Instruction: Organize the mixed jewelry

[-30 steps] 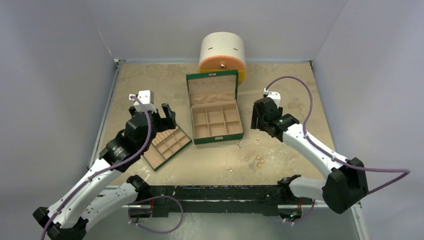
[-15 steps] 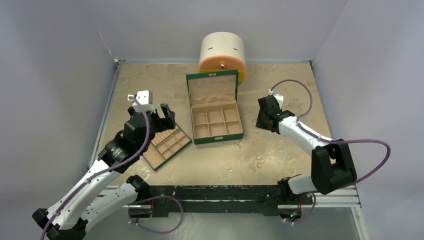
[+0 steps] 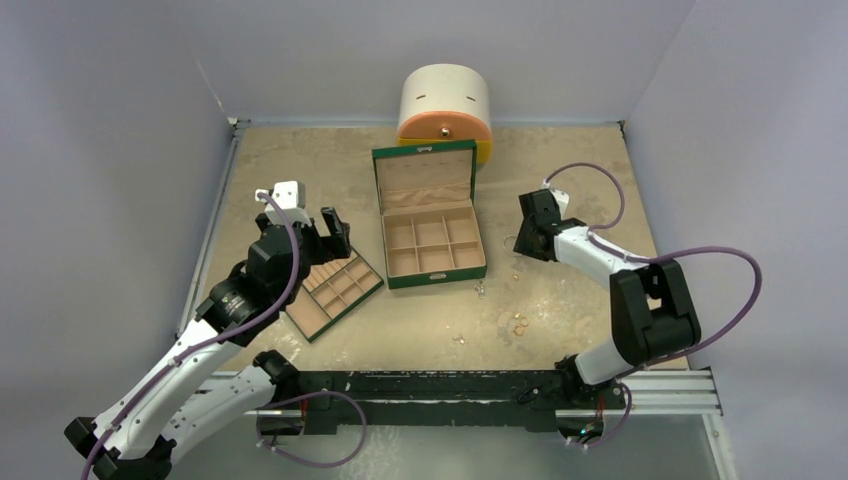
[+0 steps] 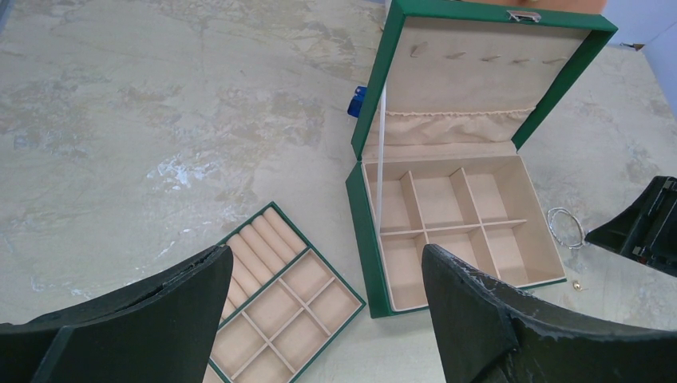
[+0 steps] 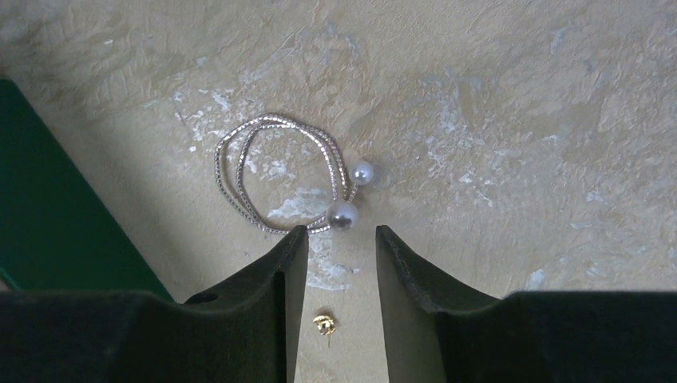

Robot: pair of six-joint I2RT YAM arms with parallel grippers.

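Two black fingers [image 5: 263, 287] of the right jaws stood a narrow gap apart with nothing between them, so I read them as open and empty, tips low over the tabletop [image 5: 519, 120]. Just beyond the tips lay a silver wire bangle [image 5: 343, 214] with two pearl ends, the nearer pearl almost at the gap. Through the gap I saw a tiny gold stud [image 5: 322, 323] lying on the tabletop. The green jewelry box [image 3: 437, 279] sat just to the left of the bangle, lid up, its tan compartments showing. Other pieces lay loose nearer the arm bases: a cluster of gold rings [image 3: 519, 323], and a silvery bit [image 3: 479, 288] by the box's front wall. The left jaws hung spread wide, holding nothing, above the divider tray [image 4: 307, 279] to the left of the box.
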